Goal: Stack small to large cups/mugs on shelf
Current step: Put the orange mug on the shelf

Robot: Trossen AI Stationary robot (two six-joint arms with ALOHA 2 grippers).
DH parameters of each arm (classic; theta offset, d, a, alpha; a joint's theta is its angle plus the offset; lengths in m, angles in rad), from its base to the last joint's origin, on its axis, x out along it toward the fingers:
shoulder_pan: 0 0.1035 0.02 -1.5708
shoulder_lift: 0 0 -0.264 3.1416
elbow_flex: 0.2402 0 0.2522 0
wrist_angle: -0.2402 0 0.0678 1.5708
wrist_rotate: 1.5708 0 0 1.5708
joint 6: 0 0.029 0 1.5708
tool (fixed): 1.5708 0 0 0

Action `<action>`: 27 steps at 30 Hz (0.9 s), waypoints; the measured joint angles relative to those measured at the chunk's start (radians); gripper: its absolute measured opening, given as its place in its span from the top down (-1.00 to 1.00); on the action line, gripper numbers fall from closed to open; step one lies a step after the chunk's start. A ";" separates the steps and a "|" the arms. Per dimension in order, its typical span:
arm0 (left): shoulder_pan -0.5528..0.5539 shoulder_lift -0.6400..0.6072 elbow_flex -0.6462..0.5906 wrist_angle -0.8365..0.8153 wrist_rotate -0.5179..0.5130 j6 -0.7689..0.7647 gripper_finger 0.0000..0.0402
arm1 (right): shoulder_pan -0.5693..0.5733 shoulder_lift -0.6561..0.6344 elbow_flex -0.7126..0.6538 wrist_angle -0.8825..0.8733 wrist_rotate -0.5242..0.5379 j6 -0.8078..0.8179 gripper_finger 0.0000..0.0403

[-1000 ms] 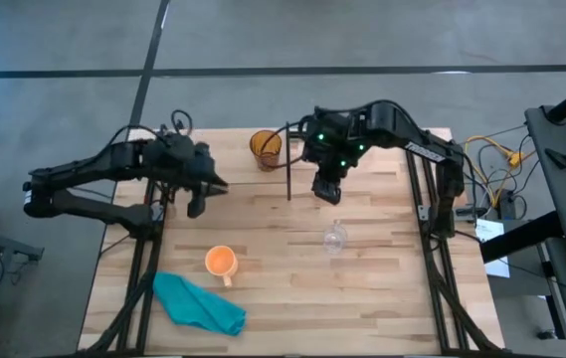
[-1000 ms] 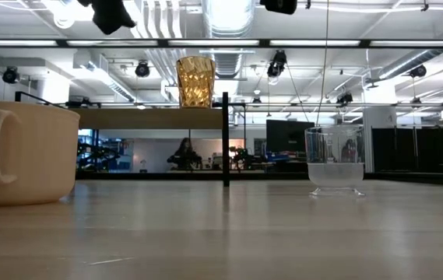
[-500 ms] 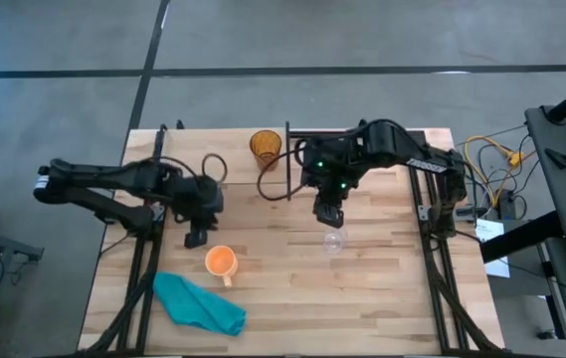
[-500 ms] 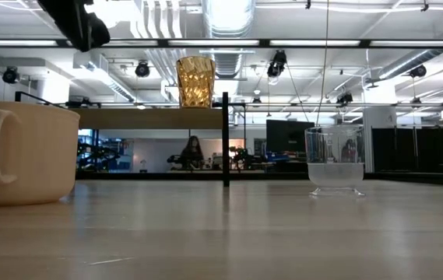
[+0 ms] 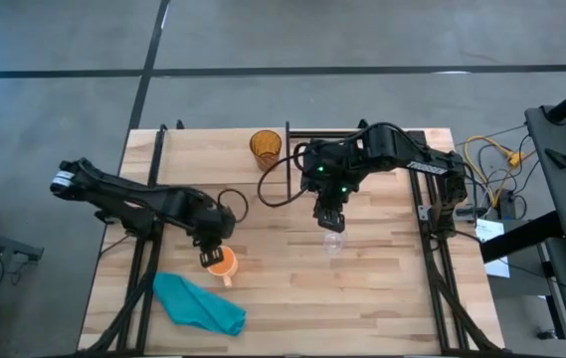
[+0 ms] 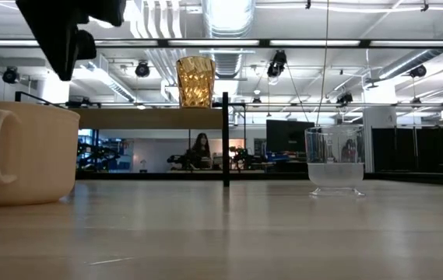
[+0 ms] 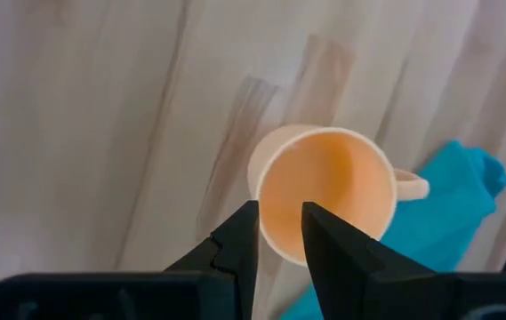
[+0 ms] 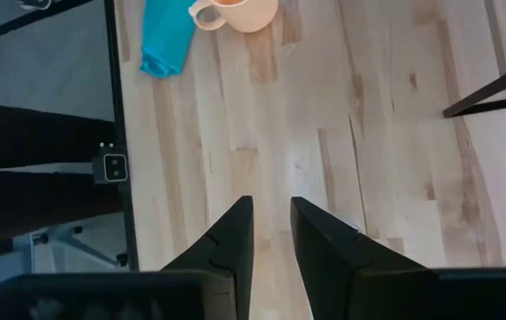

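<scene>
The orange mug stands upright on the table, just beside the teal cloth and well apart from the shelf at the far edge, its handle turned toward the cloth. My left gripper hangs directly over the mug's near rim, fingers only a narrow slot apart and holding nothing. My right gripper hovers over the clear glass cup, well to the side of the mug, fingers likewise slightly parted and empty. The amber tumbler already sits on the shelf, far from the mug.

The risk, as I judge it: my gap is slim, so if I descend off-line a finger could land on the rim and tip the mug onto the cloth. Pinching the wall too near the handle could twist it.
</scene>
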 joint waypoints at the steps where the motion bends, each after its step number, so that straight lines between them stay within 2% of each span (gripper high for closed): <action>1: -0.007 0.013 0.000 -0.004 -0.001 -0.021 0.63 | 0.000 0.000 0.000 0.000 0.000 -0.001 0.63; 13: -0.051 0.150 0.000 -0.011 -0.001 -0.072 0.63 | 0.000 0.000 0.000 0.000 0.000 -0.008 0.63; 27: -0.050 0.163 0.000 -0.011 -0.047 -0.071 0.63 | 0.000 0.000 0.000 -0.001 0.000 -0.032 0.65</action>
